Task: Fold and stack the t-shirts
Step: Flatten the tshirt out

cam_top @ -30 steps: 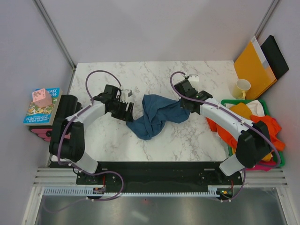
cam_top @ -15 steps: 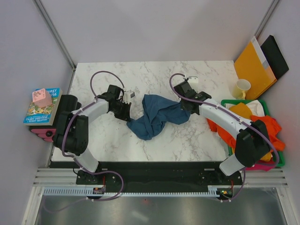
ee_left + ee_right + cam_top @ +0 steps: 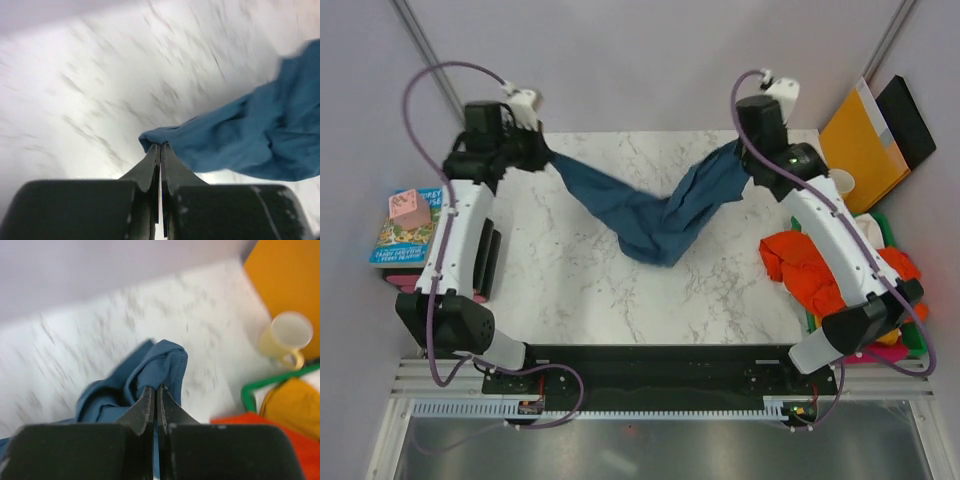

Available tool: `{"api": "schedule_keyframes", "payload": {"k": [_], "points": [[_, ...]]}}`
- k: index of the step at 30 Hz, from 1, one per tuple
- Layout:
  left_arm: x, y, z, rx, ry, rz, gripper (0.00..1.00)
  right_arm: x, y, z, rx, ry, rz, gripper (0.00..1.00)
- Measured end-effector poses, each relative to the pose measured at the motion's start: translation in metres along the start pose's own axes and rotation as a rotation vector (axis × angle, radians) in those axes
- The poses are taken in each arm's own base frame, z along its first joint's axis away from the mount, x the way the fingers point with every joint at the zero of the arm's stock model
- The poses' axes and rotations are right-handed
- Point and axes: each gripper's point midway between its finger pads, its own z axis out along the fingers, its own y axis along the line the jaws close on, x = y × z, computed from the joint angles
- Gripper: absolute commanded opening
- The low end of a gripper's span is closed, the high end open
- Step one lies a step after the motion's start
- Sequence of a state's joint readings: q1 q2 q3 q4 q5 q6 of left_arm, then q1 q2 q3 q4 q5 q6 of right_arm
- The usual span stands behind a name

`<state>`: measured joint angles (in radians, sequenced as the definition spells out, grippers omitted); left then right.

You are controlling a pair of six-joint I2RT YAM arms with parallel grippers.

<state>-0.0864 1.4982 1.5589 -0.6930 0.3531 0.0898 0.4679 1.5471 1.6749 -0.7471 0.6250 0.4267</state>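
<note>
A book with a pink block on top sits on a side stand left of the marble counter. The left gripper, raised over the counter's far left corner, has its jaws clenched on one edge of the dark teal-blue t-shirt. The shirt sags in a twisted swag between the two arms, its lowest fold over the counter's centre; whether it touches the marble cannot be told. The right gripper, high near the far right corner, has its jaws pinched tight on the cloth's other end. Further right, an orange t-shirt spills onto the counter beside a green bin, with a yellow mug and an orange envelope beyond.
</note>
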Motion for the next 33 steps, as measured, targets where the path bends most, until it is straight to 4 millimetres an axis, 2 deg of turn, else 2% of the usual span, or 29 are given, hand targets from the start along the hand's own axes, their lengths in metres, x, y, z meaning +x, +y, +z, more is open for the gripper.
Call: {"api": "schedule_keyframes", "payload": {"k": [1, 2, 3, 4, 6, 8, 9, 10, 12, 14, 15, 17, 19, 20, 21, 22, 23, 24, 25, 26, 27, 28, 30, 33], "points": [[-0.029, 0.014, -0.017, -0.038, -0.073, 0.001, 0.02, -0.042, -0.007, -0.012, 0.004, -0.089, 0.058, 0.0], [-0.062, 0.031, -0.043, -0.089, -0.161, 0.002, 0.02, -0.077, -0.017, -0.025, 0.009, -0.173, 0.114, 0.0], [-0.087, 0.045, -0.065, -0.134, -0.236, 0.01, 0.02, -0.104, -0.031, -0.039, 0.021, -0.241, 0.163, 0.0], [-0.104, 0.06, -0.085, -0.184, -0.29, 0.009, 0.02, -0.122, -0.049, -0.053, 0.039, -0.294, 0.206, 0.0], [-0.119, 0.087, -0.114, -0.268, -0.347, 0.0, 0.02, -0.131, -0.072, -0.062, 0.068, -0.323, 0.239, 0.0], [-0.112, 0.103, -0.118, -0.304, -0.334, -0.025, 0.02, -0.117, -0.092, -0.056, 0.113, -0.3, 0.242, 0.0], [-0.105, 0.11, -0.112, -0.307, -0.31, -0.041, 0.02, -0.108, -0.096, -0.049, 0.13, -0.279, 0.232, 0.0], [-0.092, 0.115, -0.099, -0.3, -0.272, -0.061, 0.02, -0.089, -0.097, -0.035, 0.148, -0.237, 0.211, 0.0], [-0.052, 0.122, -0.068, -0.275, -0.158, -0.12, 0.02, -0.05, -0.093, -0.01, 0.166, -0.144, 0.161, 0.0], [-0.01, 0.128, -0.038, -0.25, -0.042, -0.18, 0.02, 0.0, -0.088, 0.02, 0.185, -0.027, 0.098, 0.0], [0.014, 0.129, -0.024, -0.235, 0.025, -0.212, 0.02, 0.033, -0.086, 0.036, 0.194, 0.05, 0.056, 0.0], [0.058, 0.129, -0.001, -0.209, 0.145, -0.27, 0.02, 0.076, -0.087, 0.052, 0.216, 0.154, -0.001, 0.0], [0.081, 0.126, 0.009, -0.195, 0.207, -0.298, 0.06, 0.098, -0.089, 0.058, 0.228, 0.207, -0.027, 0.0], [0.087, 0.125, 0.01, -0.191, 0.225, -0.305, 0.11, 0.102, -0.09, 0.059, 0.233, 0.218, -0.032, 0.0], [0.092, 0.124, 0.012, -0.188, 0.235, -0.305, 0.17, 0.105, -0.091, 0.059, 0.238, 0.223, -0.033, 0.1], [0.095, 0.123, 0.012, -0.184, 0.243, -0.302, 0.41, 0.105, -0.092, 0.059, 0.242, 0.221, -0.031, 0.18], [0.096, 0.123, 0.012, -0.183, 0.245, -0.297, 0.52, 0.105, -0.092, 0.059, 0.245, 0.218, -0.026, 0.26], [0.096, 0.123, 0.013, -0.182, 0.244, -0.287, 0.63, 0.105, -0.092, 0.059, 0.245, 0.214, -0.021, 0.38], [0.097, 0.124, 0.013, -0.181, 0.244, -0.281, 0.82, 0.105, -0.092, 0.059, 0.245, 0.213, -0.02, 0.45], [0.096, 0.124, 0.013, -0.181, 0.242, -0.275, 0.9, 0.104, -0.092, 0.059, 0.244, 0.21, -0.016, 0.54], [0.095, 0.123, 0.012, -0.18, 0.239, -0.268, 0.95, 0.104, -0.092, 0.059, 0.241, 0.209, -0.016, 0.65], [0.094, 0.123, 0.011, -0.179, 0.233, -0.263, 1.0, 0.103, -0.091, 0.058, 0.235, 0.206, -0.015, 0.68], [0.087, 0.12, 0.007, -0.173, 0.211, -0.257, 1.0, 0.1, -0.089, 0.056, 0.219, 0.199, -0.011, 0.71], [0.074, 0.113, -0.001, -0.159, 0.167, -0.239, 1.0, 0.092, -0.085, 0.049, 0.185, 0.178, -0.002, 0.69]]}}
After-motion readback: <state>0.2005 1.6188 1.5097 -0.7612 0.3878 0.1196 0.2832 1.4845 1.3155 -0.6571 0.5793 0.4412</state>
